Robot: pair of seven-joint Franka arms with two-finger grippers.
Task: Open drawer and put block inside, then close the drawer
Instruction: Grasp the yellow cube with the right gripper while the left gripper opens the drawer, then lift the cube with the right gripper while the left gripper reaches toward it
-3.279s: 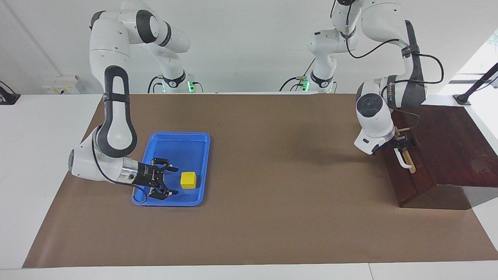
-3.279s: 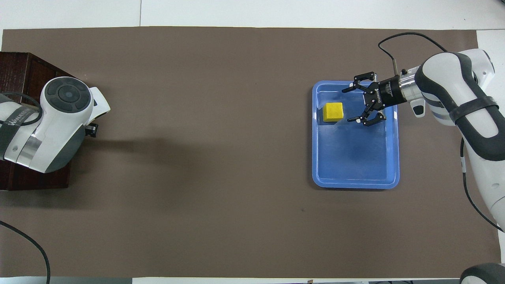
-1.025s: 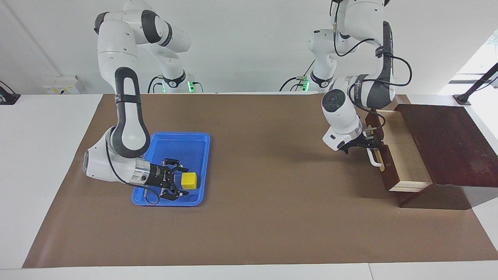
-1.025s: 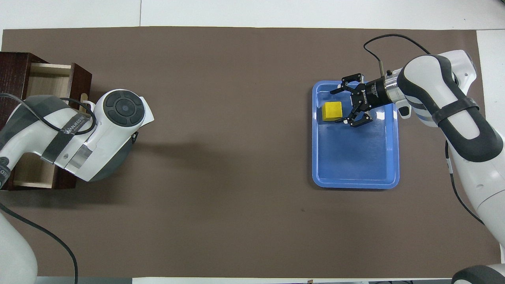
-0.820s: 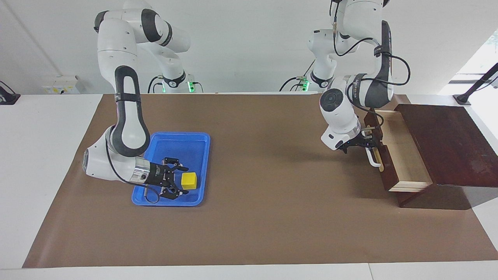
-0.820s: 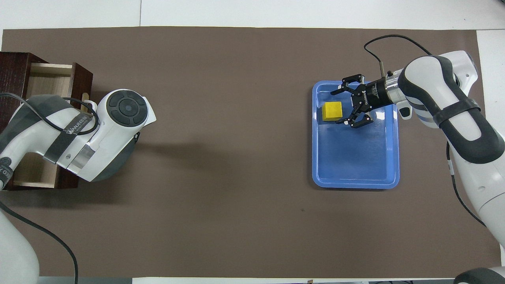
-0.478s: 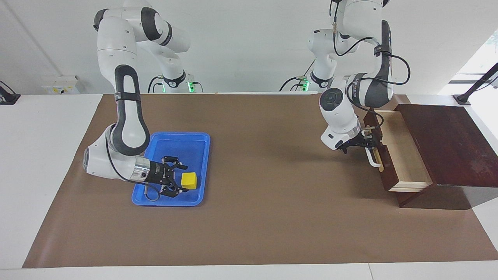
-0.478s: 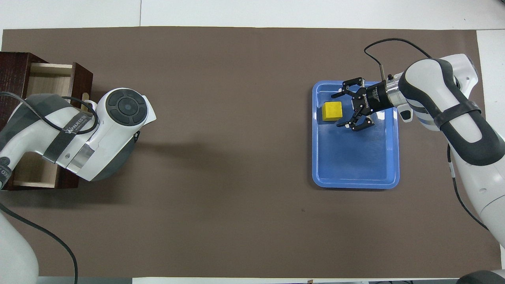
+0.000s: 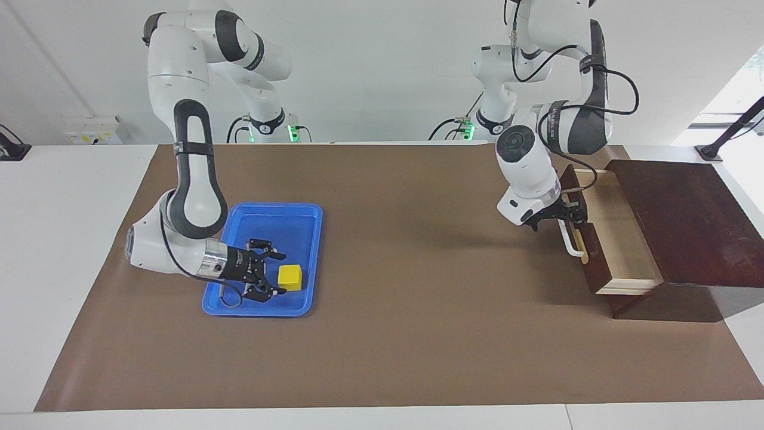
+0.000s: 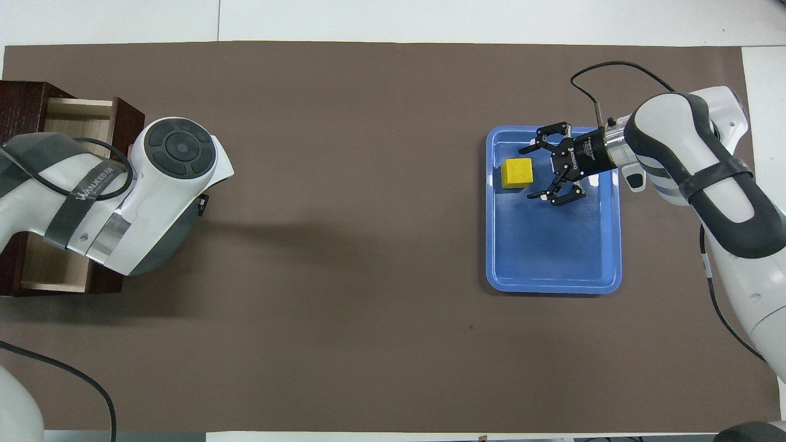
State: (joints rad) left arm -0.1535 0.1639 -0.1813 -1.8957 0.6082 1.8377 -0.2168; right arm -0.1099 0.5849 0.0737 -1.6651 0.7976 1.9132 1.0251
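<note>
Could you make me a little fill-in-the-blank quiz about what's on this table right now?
1. The yellow block lies in the blue ____.
2. The wooden drawer at the left arm's end of the table stands ____.
3. The right gripper, open, is right beside the ____.
4. The left gripper is at the drawer's white ____.

Missing words: tray; open; block; handle

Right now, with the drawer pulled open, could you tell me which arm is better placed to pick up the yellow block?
The right arm: its open right gripper sits in the blue tray beside the block. The left gripper is at the drawer handle.
</note>
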